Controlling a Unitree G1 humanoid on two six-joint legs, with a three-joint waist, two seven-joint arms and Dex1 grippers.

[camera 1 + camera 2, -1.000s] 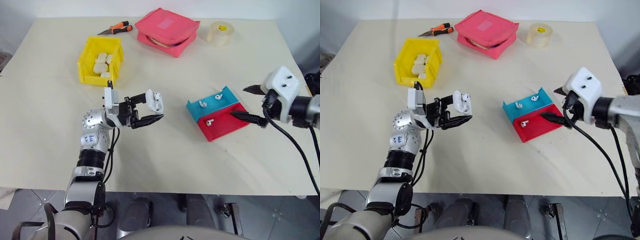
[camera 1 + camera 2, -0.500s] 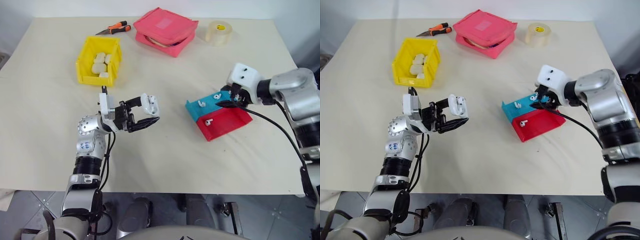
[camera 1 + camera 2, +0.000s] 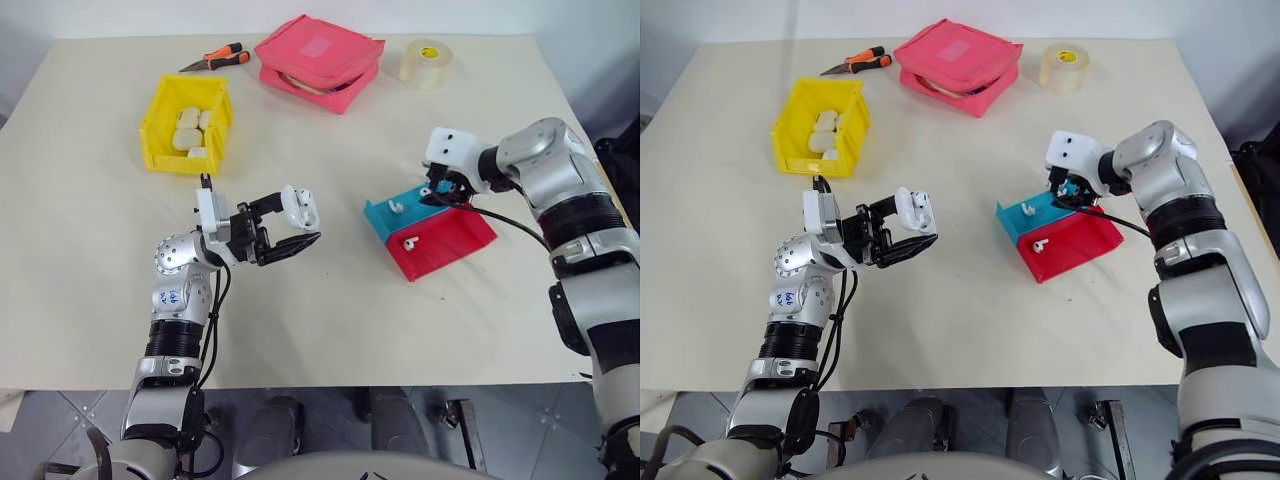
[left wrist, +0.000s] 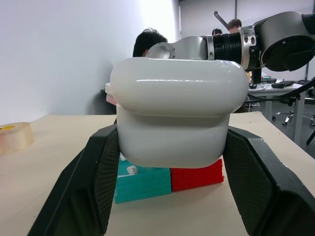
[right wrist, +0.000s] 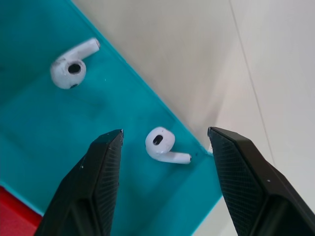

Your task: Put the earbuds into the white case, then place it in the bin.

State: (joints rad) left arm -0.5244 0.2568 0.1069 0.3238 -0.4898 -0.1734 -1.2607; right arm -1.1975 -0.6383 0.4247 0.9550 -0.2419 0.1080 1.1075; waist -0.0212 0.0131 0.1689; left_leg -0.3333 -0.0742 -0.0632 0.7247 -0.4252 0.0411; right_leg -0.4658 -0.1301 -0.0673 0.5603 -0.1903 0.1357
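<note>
cream counter point(image 3: 330, 300) holds a yellow bin point(image 3: 186, 124) at the far left with white cases inside. left pincer point(image 3: 292, 228) hovers above the middle, pinching the white case point(image 3: 300, 207), lid open. right pincer point(image 5: 162, 191) is spread over the blue tray point(image 3: 400, 215), one earbud point(image 5: 162, 145) between its fingers, another point(image 5: 71, 66) nearby. a third point(image 3: 409, 242) lies in the red tray point(image 3: 450, 245).
</note>
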